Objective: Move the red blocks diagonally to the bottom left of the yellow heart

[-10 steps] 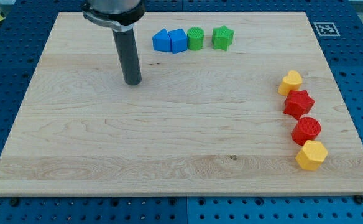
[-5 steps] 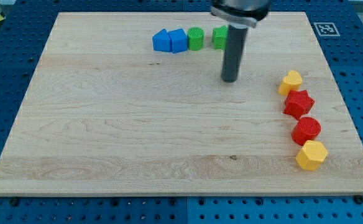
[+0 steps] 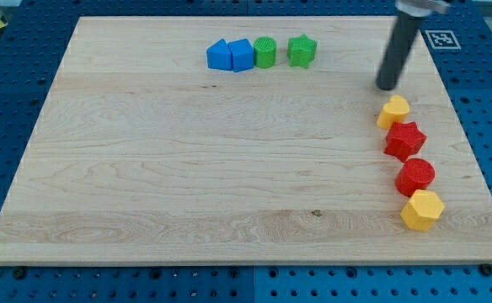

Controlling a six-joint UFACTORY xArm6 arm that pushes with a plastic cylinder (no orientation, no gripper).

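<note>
A yellow heart (image 3: 393,110) lies near the board's right edge. Just below it sits a red star-shaped block (image 3: 405,140), touching it or nearly so. Below that is a red round block (image 3: 415,177), and under it a yellow hexagonal block (image 3: 421,209). The four form a column down the right side. My tip (image 3: 387,87) rests on the board just above the yellow heart, a small gap away, slightly to its left.
Near the view's top stand two blue blocks (image 3: 230,55) side by side, a green round block (image 3: 265,51) and a green star-shaped block (image 3: 302,50). The wooden board (image 3: 187,185) lies on a blue pegboard, with a marker tag (image 3: 441,39) at top right.
My tip has swept from the upper left of the board rightward to just above the yellow heart. No block has moved.
</note>
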